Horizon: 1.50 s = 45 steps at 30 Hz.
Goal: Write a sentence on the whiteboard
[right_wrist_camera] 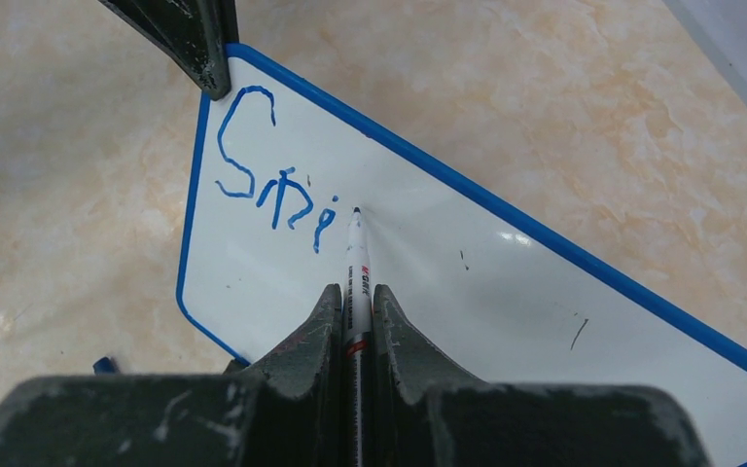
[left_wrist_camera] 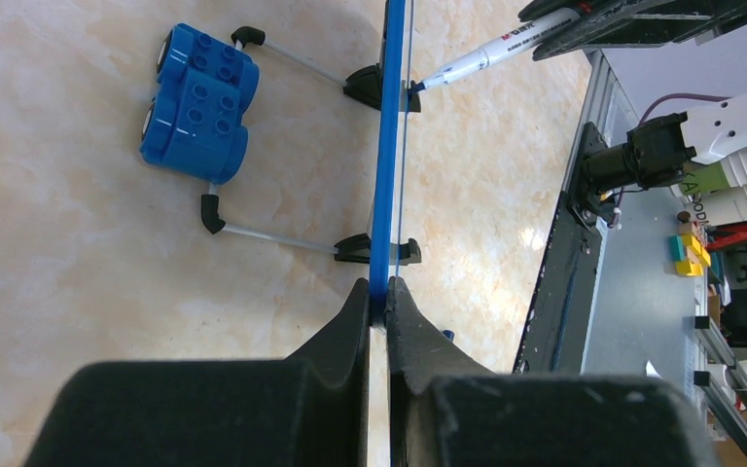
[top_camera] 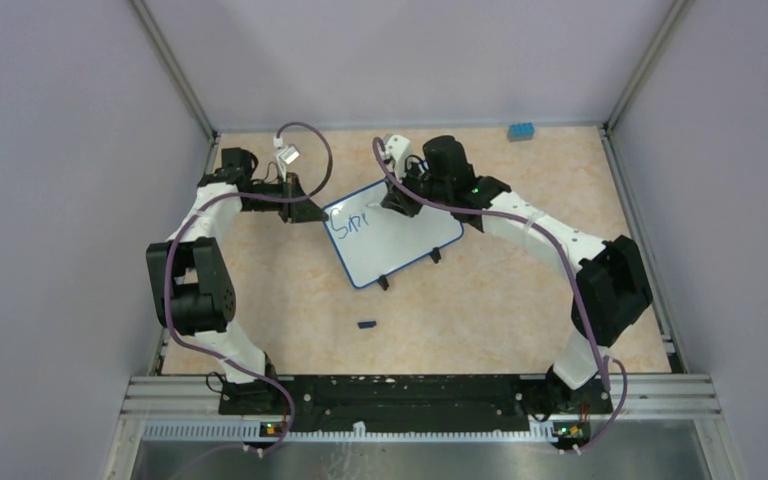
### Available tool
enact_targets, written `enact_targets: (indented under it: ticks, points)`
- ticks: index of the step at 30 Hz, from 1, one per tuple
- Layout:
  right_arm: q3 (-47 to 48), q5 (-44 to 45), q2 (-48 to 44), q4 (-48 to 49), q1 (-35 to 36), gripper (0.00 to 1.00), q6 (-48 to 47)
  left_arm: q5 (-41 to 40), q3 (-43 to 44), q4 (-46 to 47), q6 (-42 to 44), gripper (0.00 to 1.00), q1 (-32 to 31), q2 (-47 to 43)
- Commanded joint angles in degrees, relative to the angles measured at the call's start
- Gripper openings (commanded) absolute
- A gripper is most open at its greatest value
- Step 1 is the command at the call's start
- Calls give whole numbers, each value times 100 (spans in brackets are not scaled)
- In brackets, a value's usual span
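Left tool [left_wrist_camera: 377, 292] clamps whiteboard [right_wrist_camera: 506, 292] edge; right tool [right_wrist_camera: 355, 292] grips marker [right_wrist_camera: 355, 258], tip beside sentence [right_wrist_camera: 277, 195], blank board beyond.

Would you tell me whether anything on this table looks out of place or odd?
A small dark blue piece, perhaps a pen cap, lies loose on the beige table between the blue-framed whiteboard and the arm bases. The board sits skewed to the table's edges, and its face carries stray dark marks right of the blue writing.
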Motion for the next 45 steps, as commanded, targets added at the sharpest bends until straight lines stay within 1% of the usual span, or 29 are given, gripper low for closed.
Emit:
enact_targets:
  ticks: [1,8,34,45]
  points:
    - [325,51,122,259,30,0,-23,-85,46,-24,181,0,-84,-189]
    - [348,151,207,253,28,0,-40,-85,27,-34,201,0,-86,-165]
    - [-586,117,-199,266,33,0,-127,-125,41,-17,201,0,-82,-113]
    - [-544,253,-383,153,-22,0,-225,-129,48,-8,174,0,-90,-126]
